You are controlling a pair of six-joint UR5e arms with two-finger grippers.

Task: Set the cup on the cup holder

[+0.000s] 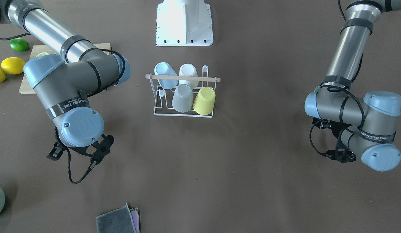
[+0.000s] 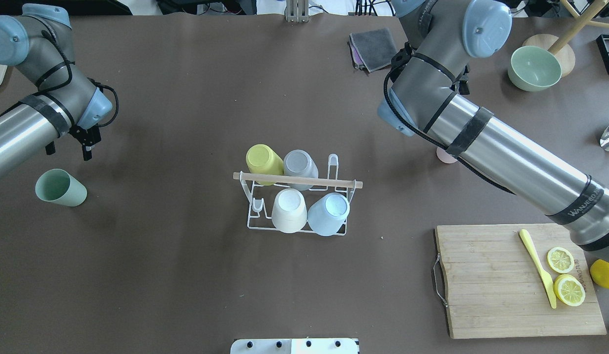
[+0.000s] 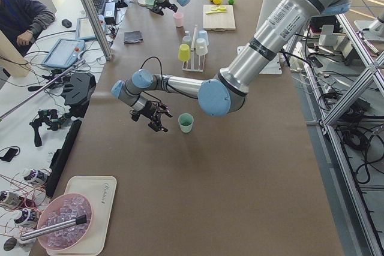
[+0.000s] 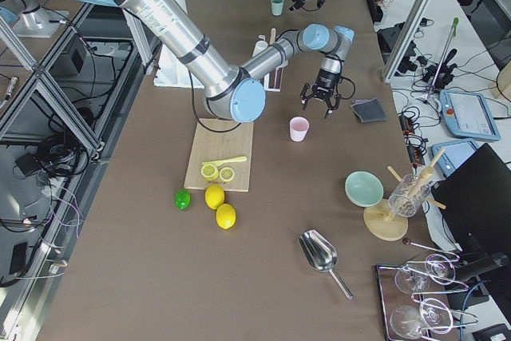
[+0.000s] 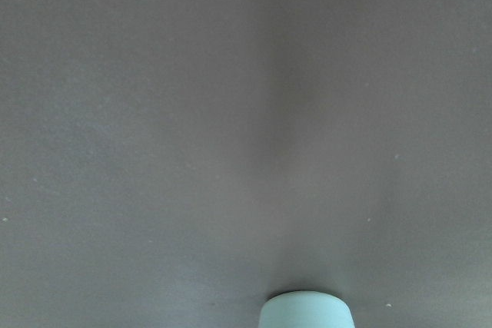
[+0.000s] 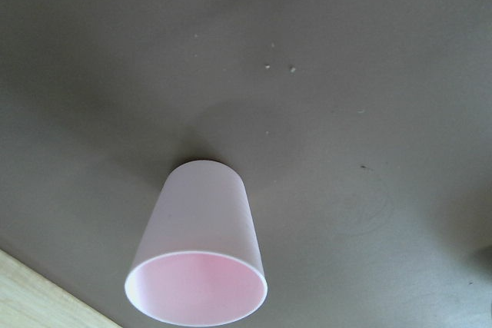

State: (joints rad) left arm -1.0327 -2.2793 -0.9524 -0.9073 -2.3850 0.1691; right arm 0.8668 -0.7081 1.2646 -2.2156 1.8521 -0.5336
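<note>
Overhead exterior shows the cup holder already carrying four cups. The green cup stands mouth-up well to the holder's left, and the pink cup sits to its right, half hidden under the arm. The left gripper and right gripper both hang spread and empty. Lower your left gripper over the green cup's wall, pinch gently, then upend it onto the free prong at the holder's left end.

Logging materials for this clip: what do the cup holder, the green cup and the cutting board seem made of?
Cup holder: thin white-coated metal wire, it seems, with a pale wooden rod on top.
Green cup: matte, opaque, evenly coloured, probably plastic.
Cutting board: light wood or bamboo, showing glued strips and grain.
</note>
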